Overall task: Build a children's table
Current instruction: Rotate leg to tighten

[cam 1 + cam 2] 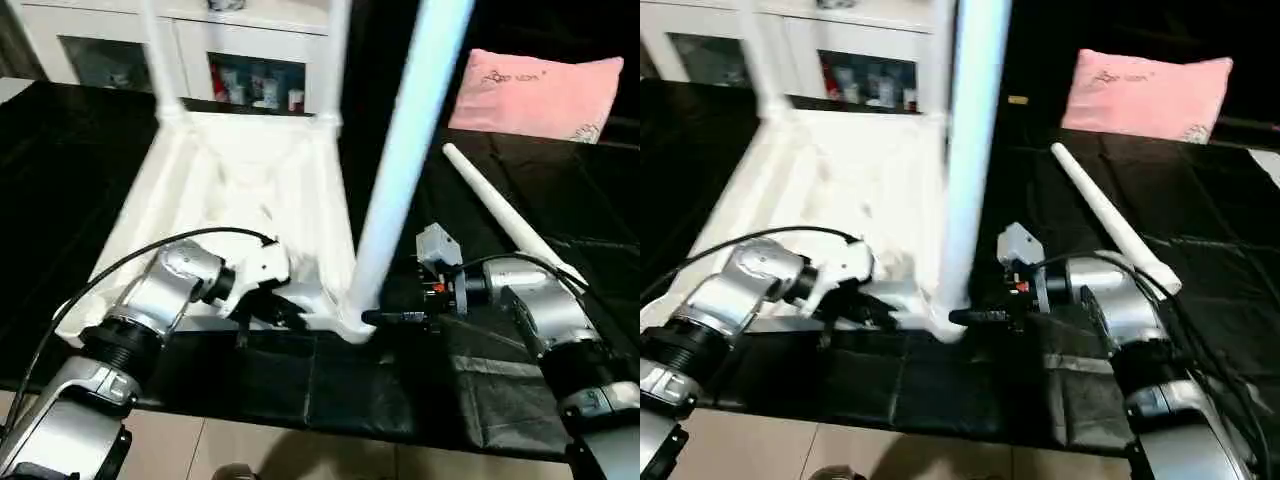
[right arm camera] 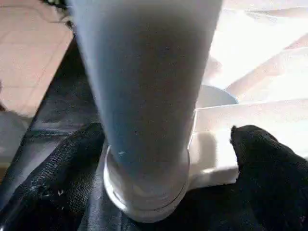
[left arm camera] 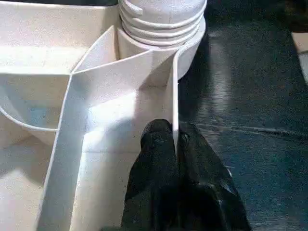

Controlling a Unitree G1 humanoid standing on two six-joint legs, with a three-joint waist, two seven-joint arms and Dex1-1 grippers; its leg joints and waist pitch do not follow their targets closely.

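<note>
Left arm: the silver forearm comes in low from the near left, and the left tool [image 3: 177, 144] sits at the near edge of the tabletop.
Left tool: its two black fingers [image 3: 154, 159] are pressed together on the thin white rim wall of the tabletop, one finger inside the rim, one outside.
Tabletop: the white tabletop [image 1: 230, 190] lies upside down on the black-covered bench [image 1: 560, 190], ribbed underside up, its far end toward the cabinet.
Far legs: two white legs [image 1: 160, 50] stand up from the far corners, running out past the top of the head views.
Near-right leg: a long white leg [image 1: 400, 160] stands in the near-right corner socket [image 3: 163, 29], leaning a little to the right as it rises; its threaded base shows in the socket.
Right tool: the right tool [image 2: 163, 159] faces the foot of that leg, its black fingers [image 2: 269, 163] spread wide on either side of it, gaps visible on both sides.
Loose leg: a fourth white leg [image 1: 500, 215] lies flat on the bench to the right of the tabletop, slanting away from the right arm.
Background: a white glass-door cabinet [image 1: 250, 60] stands behind the bench, and a pink pillow [image 1: 540, 90] lies at the far right.
</note>
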